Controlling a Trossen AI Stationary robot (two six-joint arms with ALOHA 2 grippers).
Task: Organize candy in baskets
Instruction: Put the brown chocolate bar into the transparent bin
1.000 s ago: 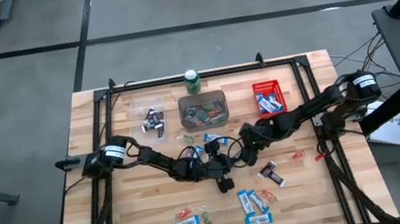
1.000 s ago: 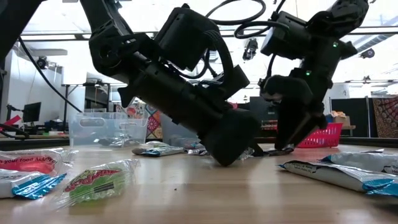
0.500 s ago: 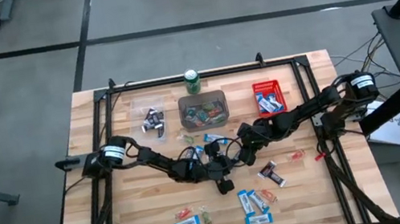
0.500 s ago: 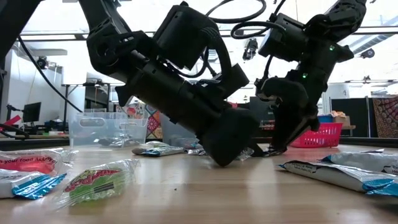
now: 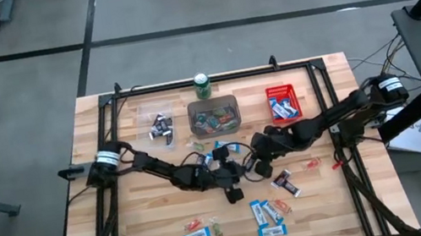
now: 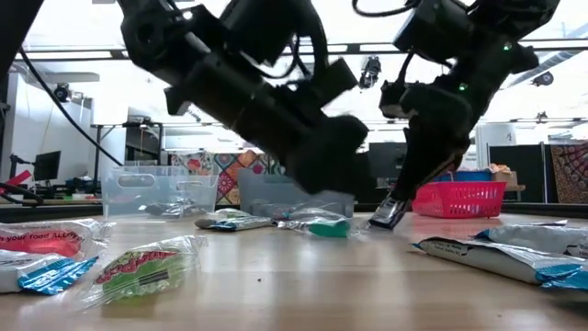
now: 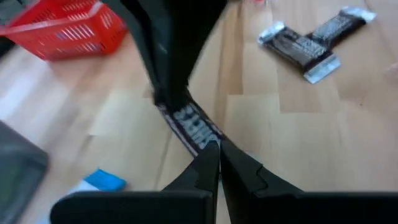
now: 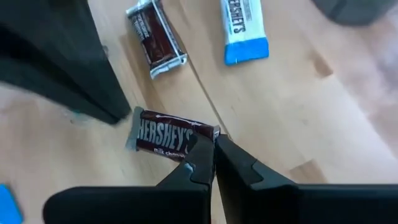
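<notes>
My right gripper [image 8: 213, 144] is shut on a dark brown mini bar [image 8: 171, 138] at the table's middle; the low view shows the bar [image 6: 387, 215] slanting below the fingers. Just left of it, my left gripper [image 7: 216, 149] is shut, with nothing visible between its fingers; it hangs above the table [image 6: 335, 161]. A teal-wrapped candy [image 6: 317, 225] lies on the table under it. Along the far side stand the clear basket [image 5: 160, 126], the grey basket [image 5: 214, 118] and the red basket [image 5: 282, 103]. Loose candy lies near the front: blue-and-white bars [image 5: 268, 214] and two more dark bars [image 5: 283, 181]. My right gripper pinches one end of the dark brown bar [image 8: 210, 132] between its two fingers. The fingers come slanting down from the table's right side. The bar tilts down away from them, its lower end [image 6: 378, 222] at the table top or just above it.
A green drink can [image 5: 202, 85] stands behind the grey basket. More wrapped sweets lie at the near left [image 6: 138, 267] and near right [image 6: 496, 253] of the low view. A black frame [image 5: 196, 80] borders the table.
My right gripper has shut on the dark brown bar, rolled a little and risen slightly, tipping the bar's held end up. My left gripper, still shut, has lifted off the table, uncovering the teal candy beneath it.
</notes>
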